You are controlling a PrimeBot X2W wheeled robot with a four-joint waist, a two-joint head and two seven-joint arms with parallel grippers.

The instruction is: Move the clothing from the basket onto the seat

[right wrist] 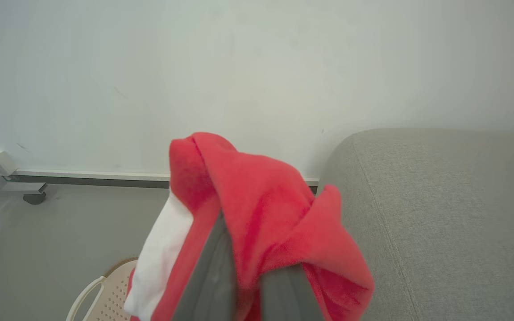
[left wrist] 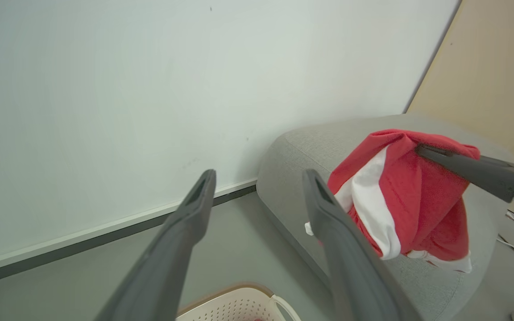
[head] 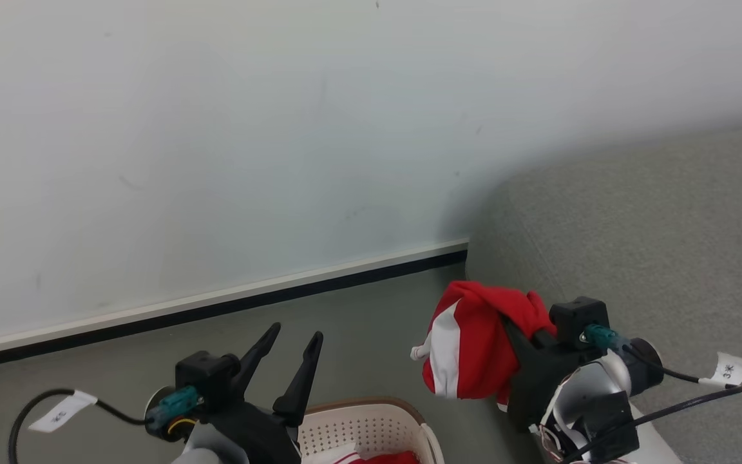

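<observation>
right gripper clamped shut on a red garment with a white band, bundle hanging in the air just beside the rounded corner of the grey seat, left gripper spread wide and empty above the basket on the floor, more red clothing inside it

**Soft, Even Light; Near Things Blurred**

Bright, diffuse light fills all three views, with no glare. The plain white wall is evenly lit, darkening to a soft grey shadow beside the rounded corner of the grey fabric-upholstered sofa block. In the right wrist view the red soft-fabric garment with a white band lies close to the lens and looks fuzzy. In the left wrist view the left pincer looms large, its dark fingers soft-edged toward the bottom.
</observation>
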